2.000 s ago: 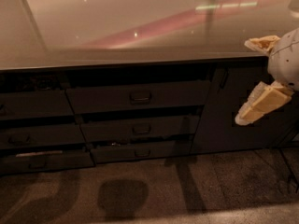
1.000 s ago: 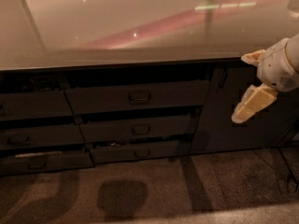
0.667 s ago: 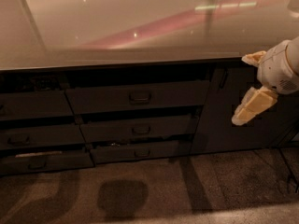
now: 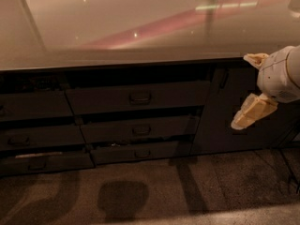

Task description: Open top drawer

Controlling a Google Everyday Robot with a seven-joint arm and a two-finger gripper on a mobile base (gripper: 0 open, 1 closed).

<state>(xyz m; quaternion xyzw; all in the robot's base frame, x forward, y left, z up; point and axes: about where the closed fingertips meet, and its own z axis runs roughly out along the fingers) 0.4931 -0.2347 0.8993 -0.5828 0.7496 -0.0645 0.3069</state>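
The jaws are standing wide apart, released and holding nothing. The gripper (image 4: 240,91) is hanging at the right edge of the view, on the end of a pale rounded wrist (image 4: 281,74). Its upper finger (image 4: 255,58) is lying level with the front lip of the surface (image 4: 140,22). Its lower finger (image 4: 253,111) is angling down and to the left in front of the tall plain cabinet door (image 4: 220,121). Neither finger is touching a drawer, and whether either is touching the door cannot be told.

Well to the left of the gripper, the top drawer (image 4: 103,100) is sitting directly under the surface's edge in the middle column. It is the widest of the drawer fronts. Its small handle (image 4: 139,96) is sitting at the centre of the front, with nothing gripping it. Whether this drawer is fully shut or slightly ajar cannot be told.

Two more drawers are stacking below it, the middle one (image 4: 108,131) and the bottom one (image 4: 112,153), each bearing a like handle. A further column of dark drawers (image 4: 33,106) is running along the left. A pale strip (image 4: 37,154) is showing at the top of the lowest one there.

The surface is glossy and is reflecting a pinkish streak and small points of light. A dark rounded shadow (image 4: 123,198) is falling on the speckled floor (image 4: 225,182) in front of the drawers.
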